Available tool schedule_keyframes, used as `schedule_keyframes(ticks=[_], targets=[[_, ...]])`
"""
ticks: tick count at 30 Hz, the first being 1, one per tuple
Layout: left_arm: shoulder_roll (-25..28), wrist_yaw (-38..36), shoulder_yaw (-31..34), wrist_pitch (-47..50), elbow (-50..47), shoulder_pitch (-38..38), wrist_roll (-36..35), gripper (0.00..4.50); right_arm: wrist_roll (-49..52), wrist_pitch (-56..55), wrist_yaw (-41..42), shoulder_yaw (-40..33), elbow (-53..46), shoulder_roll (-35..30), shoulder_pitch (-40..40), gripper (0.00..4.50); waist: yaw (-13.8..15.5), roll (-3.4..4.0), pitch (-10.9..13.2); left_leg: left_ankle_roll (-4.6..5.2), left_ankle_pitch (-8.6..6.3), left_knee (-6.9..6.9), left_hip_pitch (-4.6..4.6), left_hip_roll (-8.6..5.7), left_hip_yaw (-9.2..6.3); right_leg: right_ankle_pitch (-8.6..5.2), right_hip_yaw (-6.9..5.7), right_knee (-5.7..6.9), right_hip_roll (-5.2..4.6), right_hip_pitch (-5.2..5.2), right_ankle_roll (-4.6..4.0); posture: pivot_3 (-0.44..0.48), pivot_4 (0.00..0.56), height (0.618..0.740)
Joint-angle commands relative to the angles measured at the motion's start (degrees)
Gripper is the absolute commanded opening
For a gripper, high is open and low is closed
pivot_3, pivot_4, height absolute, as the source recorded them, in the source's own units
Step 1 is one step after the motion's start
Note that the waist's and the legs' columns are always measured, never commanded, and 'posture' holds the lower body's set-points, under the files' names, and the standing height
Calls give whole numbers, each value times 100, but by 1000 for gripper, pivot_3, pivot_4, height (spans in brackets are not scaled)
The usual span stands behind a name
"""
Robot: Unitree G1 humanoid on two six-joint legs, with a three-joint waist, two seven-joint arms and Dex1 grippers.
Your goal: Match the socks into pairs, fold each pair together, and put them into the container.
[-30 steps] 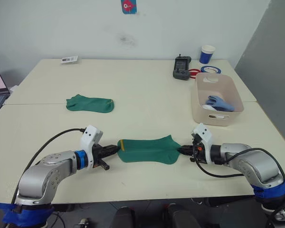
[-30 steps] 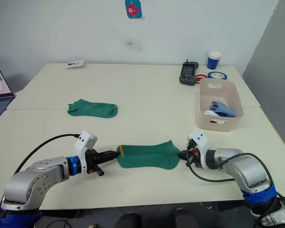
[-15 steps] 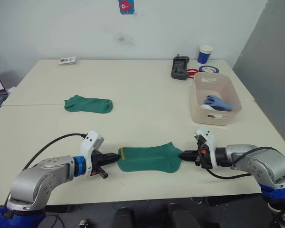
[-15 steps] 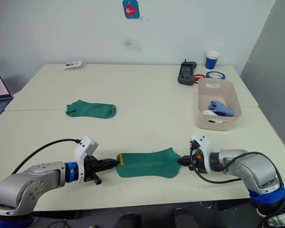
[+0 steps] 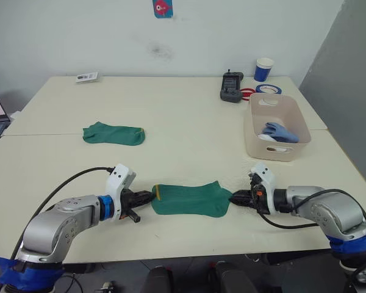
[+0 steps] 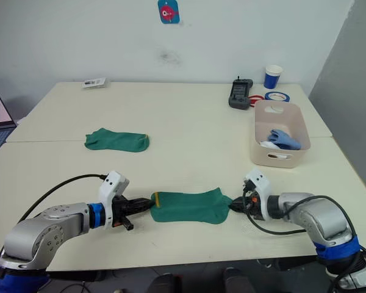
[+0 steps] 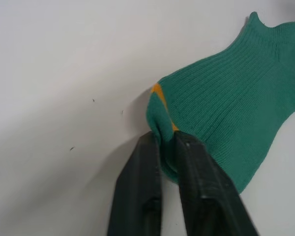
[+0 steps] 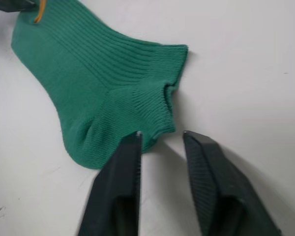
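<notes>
Sock near the front edge: a dark green sock (image 5: pixel 188 198) lies flat on the desk (image 5: pixel 183 122) between the two hands, its yellow mark at the end toward the left hand.
Left hand: the left hand (image 7: pixel 166 140) is clenched on the yellow-marked end of this sock, the fabric bunched between its two black fingers (image 7: pixel 140 191).
Right hand: the right hand (image 8: pixel 161 139) is released, fingers apart, one fingertip at the sock's cuff edge and the other on bare desk just beside it.
Second green sock: another dark green sock (image 5: pixel 114 133) lies flat further back on the left side of the desk, well apart from both hands.
Container: the beige container (image 5: pixel 288 151) stands at the right side of the desk, with a light blue glove (image 5: pixel 280 131) over something white inside.
Behind the container: a blue-and-white cup (image 5: pixel 263 69), a black device (image 5: pixel 232 86) and rolls of tape.
</notes>
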Motion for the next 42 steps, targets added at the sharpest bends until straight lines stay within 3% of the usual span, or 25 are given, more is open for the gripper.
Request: schedule_keyframes(ticks=[1, 5, 6, 9, 13, 17, 22, 28, 34, 39, 42], targets=[[195, -136, 222, -168, 28, -8, 14, 1932, 104, -136, 59, -352, -141, -87, -23, 2795, 0, 0, 0, 0, 0, 0, 0, 0, 0, 0, 0, 0, 0, 0, 0, 0, 150, 740], [505, -442, 576, -505, 327, 48, 33, 3250, 224, -424, 304, -776, -260, -309, 174, 4294, 3, 0, 0, 0, 0, 0, 0, 0, -2, 0, -3, 0, 0, 0, 0, 0, 150, 740], [561, -570, 713, -706, 429, 78, 32, 3515, 253, -652, 502, -902, -315, -412, 279, 4492, 6, 0, 0, 0, 0, -1, 0, 0, -1, 0, -3, -1, 0, 0, 0, 0, 150, 740], [696, -929, 1095, -1431, 880, 189, 143, 4457, 6, -1622, 1113, -1131, -354, -843, 736, 4500, 14, 1, 1, 0, 0, -3, 0, 0, 0, -1, -3, -4, -1, -1, -1, 0, 150, 740], [664, -829, 1637, -2121, 1970, 66, 345, 4484, -517, -2893, 1529, -1368, -15, -1283, 1341, 4500, 10, 1, 1, 1, 0, -3, 3, 0, 2, -1, -5, -4, -4, 1, -1, 0, 150, 740], [568, -878, 1834, -2996, 2453, 186, 600, 4484, -232, -2938, 1332, -1771, 67, -1027, 1500, 4500, -8, 0, 1, 1, 0, -2, 4, 3, 6, -1, -2, -2, -2, -1, -1, 0, 150, 740], [323, -677, 1826, -3533, 2574, 249, 796, 4484, -379, -3032, 991, -1544, -169, -692, 1403, 4500, 8, 0, 1, 0, 0, -2, 3, 27, 7, 0, -2, -1, -7, 1, -1, 0, 150, 740], [128, -468, 1890, -3875, 2539, 274, 858, 4484, -401, -2663, 388, -694, -722, 54, 335, 4500, -37, 1, 1, 0, 0, -2, 7, 45, 13, 2, 0, 3, 5, -1, -4, 0, 150, 740], [-337, 99, 2038, -4338, 2139, 627, 970, 4484, -678, -2414, -244, 195, -542, 1140, -950, 4500, -14, -1, 0, -1, 0, -3, 4, 58, 19, 5, 0, 4, 13, -8, -9, 0, 150, 740], [-762, 626, 2026, -4358, 1618, 949, 1016, 4484, -891, -2521, -429, 397, -243, 1513, -1188, 4500, 51, -12, -7, -1, 0, -1, -1, 59, 19, 20, -10, -1, 3, -5, -35, 0, 150, 740], [-891, 982, 1720, -4222, 1588, 621, 1231, 4484, -970, -2594, -444, 393, -173, 1555, -1152, 4500, 69, -13, -8, -1, 0, 5, -3, 58, 28, 19, -13, -1, -4, -2, -33, 0, 150, 740]])
